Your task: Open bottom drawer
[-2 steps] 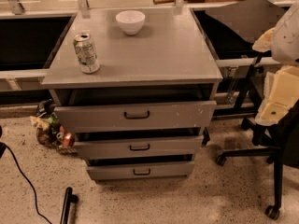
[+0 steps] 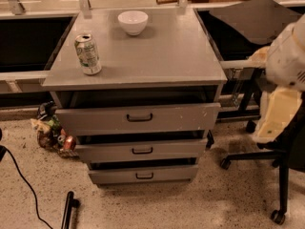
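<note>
- Sitting lowest of the three grey drawers, the bottom drawer [image 2: 114, 175] is at the foot of the cabinet, just above the speckled floor. Its small black loop handle [image 2: 144, 176] is centred on the low front, and a dark gap shows above the front.
- The middle drawer [image 2: 109, 151] and the tall top drawer [image 2: 190, 118] stack directly above it, each with its own dark gap.
- On the bench [image 2: 162, 56] stand a drink can [image 2: 88, 54], upright near the left edge, and a white bowl [image 2: 133, 22] toward the back, well apart from the can.
- The claw lies within the view, and it is spread open. The white and cream claw shows at the right edge, touching nothing on the cabinet.
- Compared with the earlier frame, the claw sits slightly lower, while the drawers, can and bowl are unchanged.
</note>
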### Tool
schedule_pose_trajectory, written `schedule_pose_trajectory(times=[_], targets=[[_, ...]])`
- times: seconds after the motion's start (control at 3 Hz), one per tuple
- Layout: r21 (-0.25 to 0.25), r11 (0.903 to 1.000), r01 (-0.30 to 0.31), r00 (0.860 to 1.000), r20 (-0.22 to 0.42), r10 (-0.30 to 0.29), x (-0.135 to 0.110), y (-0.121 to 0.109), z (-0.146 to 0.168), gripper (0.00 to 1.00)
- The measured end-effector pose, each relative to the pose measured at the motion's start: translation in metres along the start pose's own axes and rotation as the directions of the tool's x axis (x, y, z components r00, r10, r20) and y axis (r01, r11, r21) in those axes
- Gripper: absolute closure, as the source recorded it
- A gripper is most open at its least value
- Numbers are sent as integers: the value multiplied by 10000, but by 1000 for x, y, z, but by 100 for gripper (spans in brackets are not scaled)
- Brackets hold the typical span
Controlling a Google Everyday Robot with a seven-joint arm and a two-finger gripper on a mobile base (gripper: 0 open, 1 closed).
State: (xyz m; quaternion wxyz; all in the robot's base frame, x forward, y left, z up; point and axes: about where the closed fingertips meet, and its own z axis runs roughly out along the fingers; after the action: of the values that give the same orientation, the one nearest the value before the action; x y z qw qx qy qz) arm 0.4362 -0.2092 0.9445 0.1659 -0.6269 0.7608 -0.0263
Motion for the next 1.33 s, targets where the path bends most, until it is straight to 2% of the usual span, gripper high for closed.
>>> schedule_pose_trajectory(times=[0.33,0.67,1.0,1.33], targets=[[-382,9959,819,9938,789,-787,7,24,62,0],[-958,9874,1259,9798,1677,-1086,11,47,126,0],[-960,9874,1260,9798,1677,-1087,11,47,127,0],[-1392,9784,1528,9758,1780,-1271,21,66,165,0]])
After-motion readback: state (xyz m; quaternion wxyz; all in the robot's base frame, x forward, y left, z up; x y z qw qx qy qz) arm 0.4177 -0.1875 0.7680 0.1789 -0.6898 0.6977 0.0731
